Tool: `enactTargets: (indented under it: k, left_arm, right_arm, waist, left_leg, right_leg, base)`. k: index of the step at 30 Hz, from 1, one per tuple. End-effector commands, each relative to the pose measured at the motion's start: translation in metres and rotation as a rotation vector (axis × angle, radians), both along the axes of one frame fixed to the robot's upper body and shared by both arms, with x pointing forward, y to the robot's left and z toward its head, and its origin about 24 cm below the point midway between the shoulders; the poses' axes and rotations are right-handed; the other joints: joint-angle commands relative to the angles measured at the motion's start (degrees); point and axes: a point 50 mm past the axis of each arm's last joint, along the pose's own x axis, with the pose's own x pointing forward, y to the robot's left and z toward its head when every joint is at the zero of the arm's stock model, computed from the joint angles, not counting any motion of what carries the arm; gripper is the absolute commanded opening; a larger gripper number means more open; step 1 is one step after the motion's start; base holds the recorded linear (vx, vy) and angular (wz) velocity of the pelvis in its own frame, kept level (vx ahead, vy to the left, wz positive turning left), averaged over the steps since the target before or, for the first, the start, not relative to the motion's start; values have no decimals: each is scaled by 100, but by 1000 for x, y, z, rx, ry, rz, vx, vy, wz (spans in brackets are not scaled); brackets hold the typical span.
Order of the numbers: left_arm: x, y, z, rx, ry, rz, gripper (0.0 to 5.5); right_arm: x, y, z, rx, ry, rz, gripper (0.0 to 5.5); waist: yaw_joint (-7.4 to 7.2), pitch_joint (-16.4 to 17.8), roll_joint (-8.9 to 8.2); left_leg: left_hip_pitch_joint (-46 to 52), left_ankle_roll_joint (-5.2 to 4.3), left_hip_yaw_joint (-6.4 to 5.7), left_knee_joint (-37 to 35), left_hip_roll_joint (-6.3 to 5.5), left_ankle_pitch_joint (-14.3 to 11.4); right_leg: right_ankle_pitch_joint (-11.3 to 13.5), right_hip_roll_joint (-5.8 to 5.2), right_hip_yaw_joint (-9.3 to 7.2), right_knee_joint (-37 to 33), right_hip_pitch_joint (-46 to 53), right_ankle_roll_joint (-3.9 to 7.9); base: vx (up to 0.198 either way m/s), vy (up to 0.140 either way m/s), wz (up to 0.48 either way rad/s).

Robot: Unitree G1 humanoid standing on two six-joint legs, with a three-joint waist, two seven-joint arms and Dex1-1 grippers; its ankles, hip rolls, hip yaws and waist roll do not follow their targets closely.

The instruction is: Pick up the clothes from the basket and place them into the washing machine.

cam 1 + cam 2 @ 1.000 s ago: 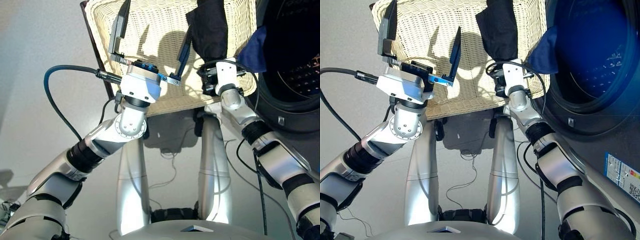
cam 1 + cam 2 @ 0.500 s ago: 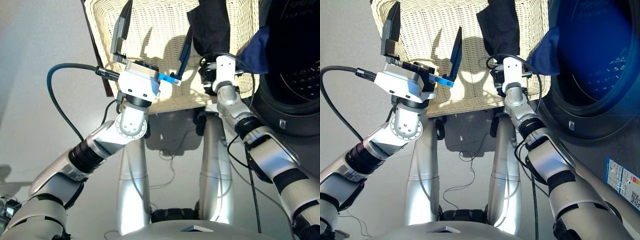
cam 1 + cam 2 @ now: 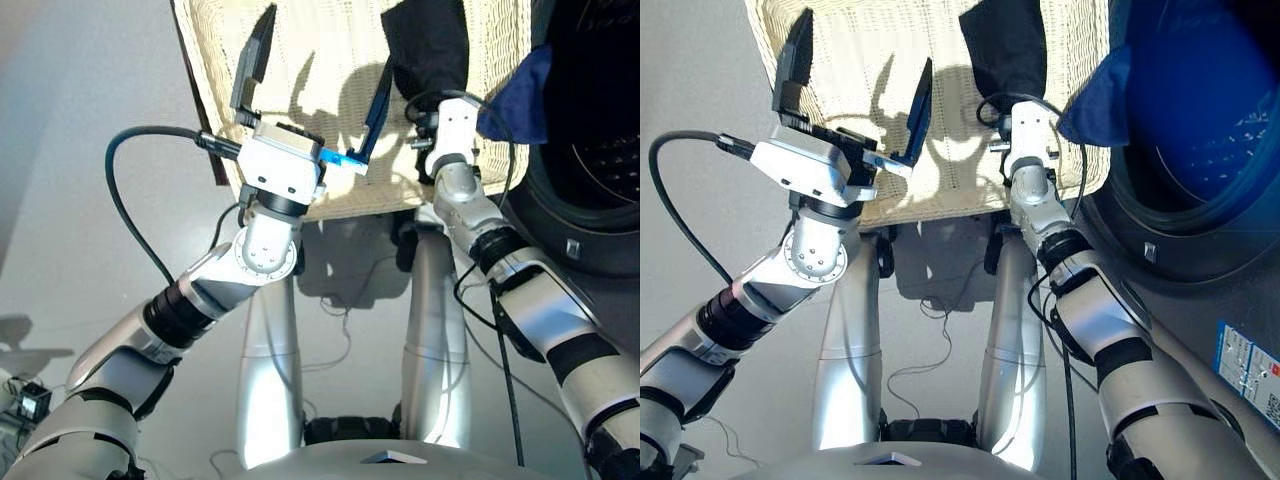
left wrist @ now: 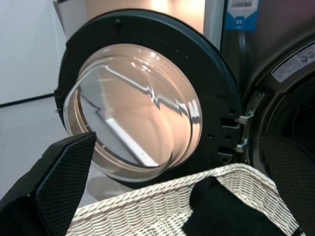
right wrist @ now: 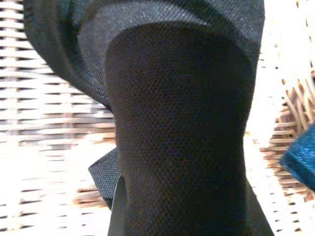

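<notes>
Two black fingers of the left gripper (image 3: 318, 72) stand wide apart above the basket (image 3: 300, 190), holding nothing; each is a flat tapered blade with a fine mesh texture, rising from a white block with a blue tab. The right gripper (image 3: 437, 108) sits at the near end of the black garment (image 3: 425, 50), and its fingers are buried behind the cloth, which they clamp. That garment is a long strip of soft, finely knit fabric; its long axis runs from the basket's near rim toward the far edge, along the right side. Just beside it, the navy blue garment (image 3: 520, 95) drapes over the basket's right rim, its bulk pointing toward the drum hole of the washing machine (image 3: 585, 215). The basket is cream-white woven wicker with a low rim and a dark frame along its left edge. In the left wrist view the machine's round glass door (image 4: 138, 113) hangs open, glossy and black-rimmed, beyond the basket's far rim. Compared with a second ago, both arms hold nearly the same places over the basket: the left gripper, equally spread, still lies just past the near rim, and the right wrist is still at the near end of the black garment.
</notes>
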Motion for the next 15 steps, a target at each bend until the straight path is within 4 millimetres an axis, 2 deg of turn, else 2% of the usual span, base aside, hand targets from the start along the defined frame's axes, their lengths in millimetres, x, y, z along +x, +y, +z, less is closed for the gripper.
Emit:
enactTargets:
  k: [1, 4, 8, 9, 10, 11, 15]
  left_arm:
    - [-22, 3, 15, -89, -92, -70, 550]
    - [-20, 8, 16, -98, -102, -39, 550]
    - [-21, 13, 18, -110, -121, -21, 550]
    - [-21, 14, 21, -111, -138, -18, 550]
    - [-22, 14, 21, -110, -136, -17, 550]
    - [-22, 16, 23, -108, -152, -10, 550]
    - [-24, 19, 24, -101, -169, -10, 550]
  right_arm:
    - [-9, -19, 19, 245, -142, -24, 0]
    - [-20, -38, 26, 401, -236, -60, 0]
    - [-41, -73, 53, 532, -445, -122, 0]
    - [-47, -78, 62, 570, -507, -128, 0]
    - [-51, -82, 63, 591, -532, -138, 0]
    - [-58, -89, 70, 589, -585, -158, 0]
    - [-69, -116, 81, 591, -674, -299, 0]
  waist:
    - [-104, -72, 193]
    - [-167, -72, 157]
    - [-249, -72, 86]
    - [-266, -72, 66]
    - [-278, -72, 55]
    - [-301, -72, 29]
    - [-334, -72, -25]
  left_leg:
    - [-1, 349, 471, 232, -120, -130]
    - [23, 357, 468, 204, -128, -123]
    - [64, 359, 462, 173, -137, -123]
    - [-37, 382, 484, 88, -131, 56]
    - [83, 360, 462, 162, -139, -126]
    - [-22, 379, 475, 93, -137, 43]
    - [11, 381, 453, 110, -134, 8]
  right_leg:
    - [99, 121, -261, -226, 114, 63]
    - [94, 148, -264, -254, 141, 76]
    - [104, 170, -250, -286, 182, 98]
    - [286, 166, -264, -380, 74, 77]
    - [124, 178, -249, -314, 200, 113]
    - [288, 185, -262, -401, 102, 89]
    - [276, 197, -263, -430, 149, 107]
  base:
    - [0, 0, 0]
    - [0, 0, 0]
    - [-20, 4, -1]
    - [0, 0, 0]
    - [-86, 27, 5]
    - [0, 0, 0]
    - [-22, 2, -9]
